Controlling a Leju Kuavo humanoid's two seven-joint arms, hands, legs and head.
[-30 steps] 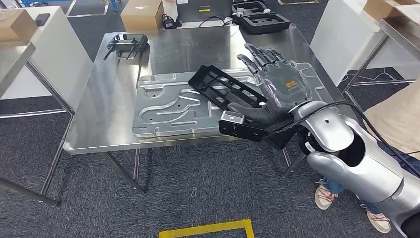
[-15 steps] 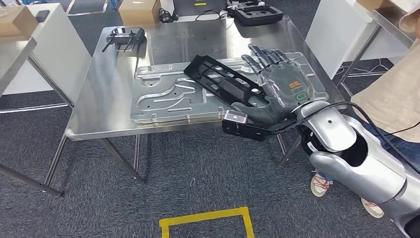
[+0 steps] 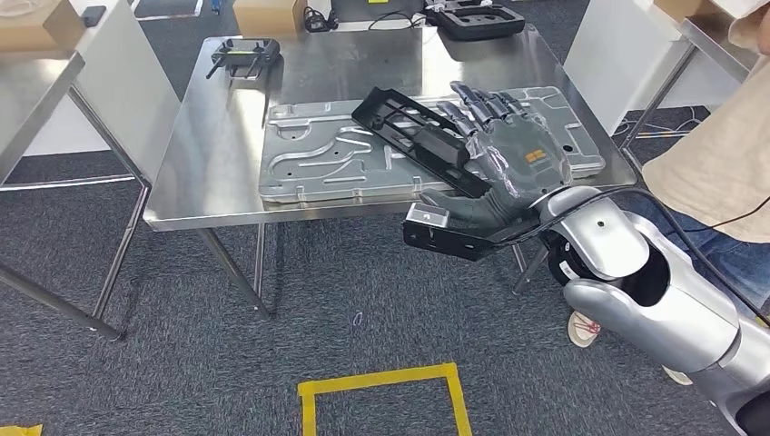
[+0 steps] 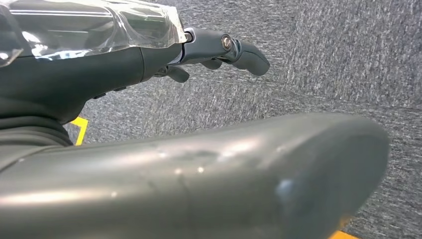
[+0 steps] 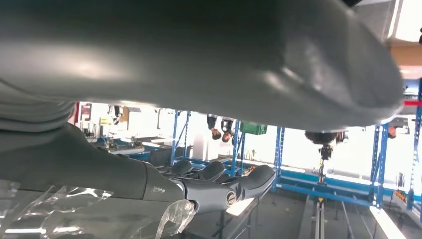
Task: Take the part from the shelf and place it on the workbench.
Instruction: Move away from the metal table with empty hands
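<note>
Stainless steel formed the square workbench [image 3: 209,173], the landmark here, standing on thin legs over grey carpet. A large embossed silver metal panel [image 3: 318,168] lay flat on its near half. On that panel, the long black slotted plastic part [image 3: 409,132] lay slantwise, its near end under the robot's right hand [image 3: 495,163]. That dark hand, wrapped in clear film, hung palm down over the part with its fingers [image 3: 472,95] stretched out and slightly apart over the bench's right side, the thumb beside the part's near end; it did not hold the part.

The left hand [image 4: 99,59] hung over the carpet, its fingers stretched open with nothing in them.

At the bench's far left corner lay a black handheld controller with antennas [image 3: 243,54]. A black moulded case [image 3: 472,18] sat beyond the far edge. A person in a beige top [image 3: 717,154] stood right of the bench. A yellow tape rectangle [image 3: 381,381] marked the carpet in front.
</note>
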